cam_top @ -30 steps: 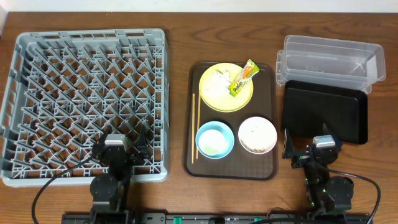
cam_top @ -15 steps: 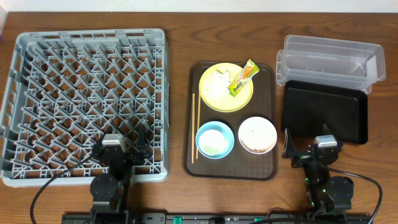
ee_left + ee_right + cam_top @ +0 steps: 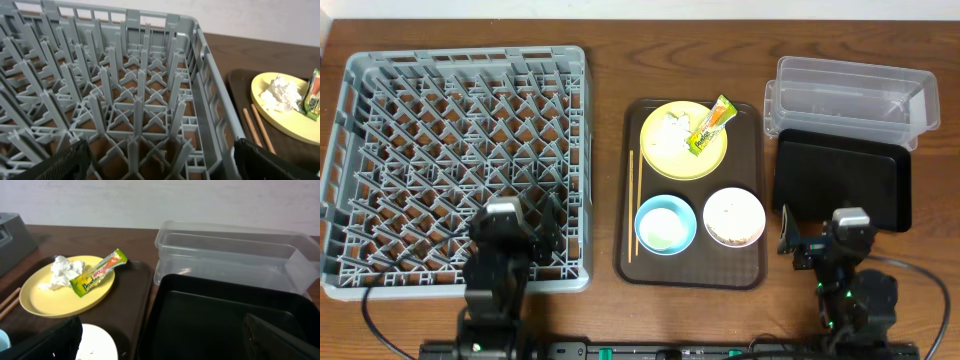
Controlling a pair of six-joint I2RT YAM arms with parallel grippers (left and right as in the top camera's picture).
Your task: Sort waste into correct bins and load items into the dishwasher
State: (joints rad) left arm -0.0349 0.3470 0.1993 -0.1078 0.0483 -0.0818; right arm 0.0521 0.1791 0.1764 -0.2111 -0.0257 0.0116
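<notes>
The grey dishwasher rack (image 3: 455, 150) fills the left of the table. On the brown serving tray (image 3: 750, 160) a yellow plate (image 3: 670, 160) carries a crumpled tissue (image 3: 672, 128) and a green-and-orange wrapper (image 3: 710, 125). In front of it sit a light blue bowl (image 3: 665, 225) and a pinkish-white bowl (image 3: 733, 217), with chopsticks (image 3: 632, 205) along the tray's left side. The clear tub (image 3: 850, 100) and black tray (image 3: 840, 180) lie at the right. My left gripper (image 3: 516, 222) (image 3: 160, 167) hangs open over the rack's near right corner. My right gripper (image 3: 820, 232) (image 3: 162, 345) is open at the black tray's near edge.
The rack's upright pegs (image 3: 137, 95) stand right under the left gripper. Bare wooden table (image 3: 605, 40) shows between the rack and the serving tray and along the far edge. Cables trail from both arm bases at the near edge.
Both arms have turned slightly and look larger from above. The right one has shifted a little to the right. Nothing on the table has moved.
</notes>
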